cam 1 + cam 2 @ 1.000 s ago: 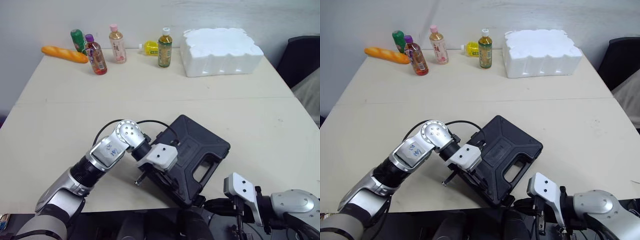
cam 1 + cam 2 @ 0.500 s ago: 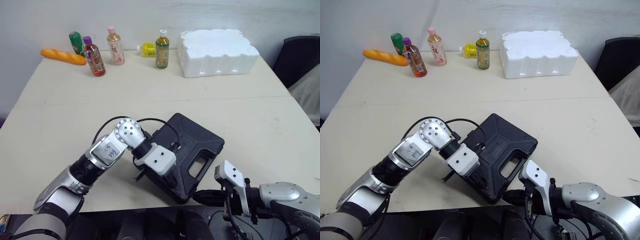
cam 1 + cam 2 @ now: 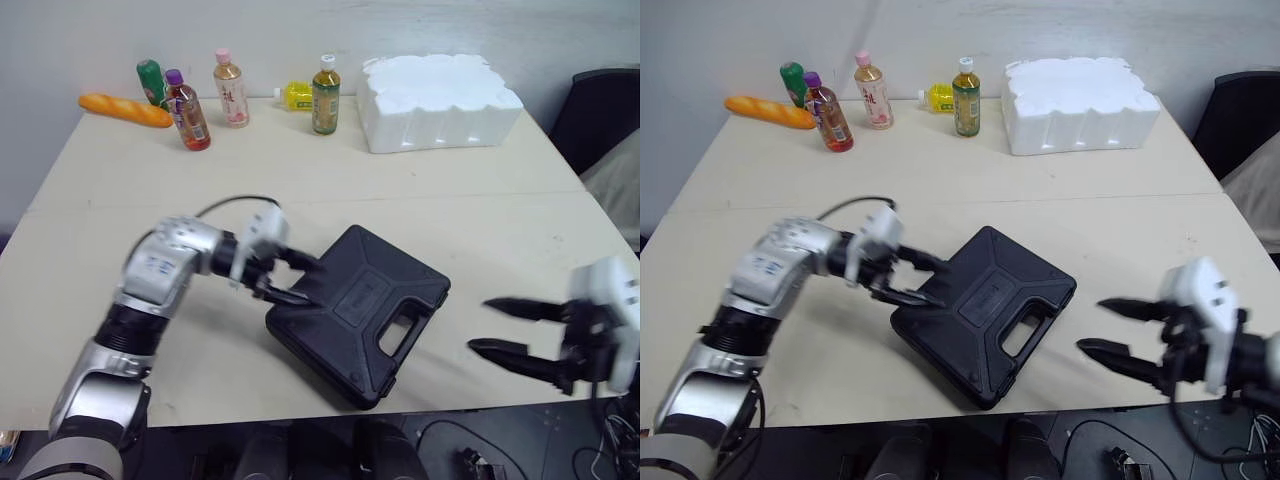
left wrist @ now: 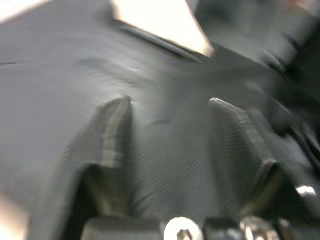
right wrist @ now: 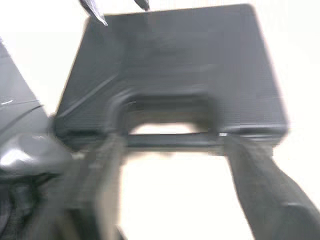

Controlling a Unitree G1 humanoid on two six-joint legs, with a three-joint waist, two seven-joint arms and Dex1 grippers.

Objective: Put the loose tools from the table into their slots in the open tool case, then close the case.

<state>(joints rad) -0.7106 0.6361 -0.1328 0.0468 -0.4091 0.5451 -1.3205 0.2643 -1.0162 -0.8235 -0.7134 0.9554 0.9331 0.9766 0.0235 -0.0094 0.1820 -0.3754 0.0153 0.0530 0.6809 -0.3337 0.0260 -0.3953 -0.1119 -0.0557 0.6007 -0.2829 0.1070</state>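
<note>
The black tool case (image 3: 365,305) lies flat on the table with its lid down, handle toward the front right. My left gripper (image 3: 308,282) is open at the case's left corner, its two black fingers spread over the lid's edge. In the left wrist view the fingers (image 4: 116,131) stand apart, close over the case's dark ribbed surface (image 4: 170,95). My right gripper (image 3: 482,325) is open over the table's front right, apart from the case, pointing at its handle side. The right wrist view looks between the fingers (image 5: 252,175) at the case (image 5: 175,60).
Several drink bottles (image 3: 325,95) stand along the table's far edge beside an orange baguette-shaped item (image 3: 128,110). A white foam block (image 3: 440,103) sits at the back right. A dark chair (image 3: 600,110) stands off the table's right side.
Both grippers have gone from shut to open. The left arm drew back to the case's left corner. The right arm rose from the table's front edge to beside the case.
</note>
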